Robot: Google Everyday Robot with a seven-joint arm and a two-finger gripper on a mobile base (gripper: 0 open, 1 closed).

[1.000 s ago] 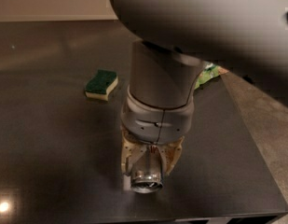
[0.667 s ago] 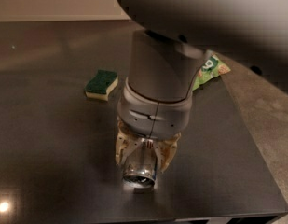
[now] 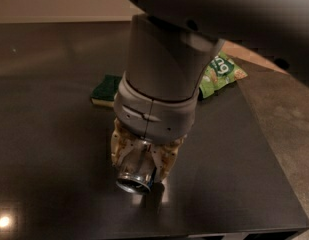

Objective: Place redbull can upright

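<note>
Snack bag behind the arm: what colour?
Snack bag is green with white lettering, camera view. Claw at table front holds the redbull can.

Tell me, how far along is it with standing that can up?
Done: the gripper is shut on the redbull can. In hand: the can hangs tilted low over the dark table, its silver end facing the camera. Left: turn it upright, set it down, let go.
</note>
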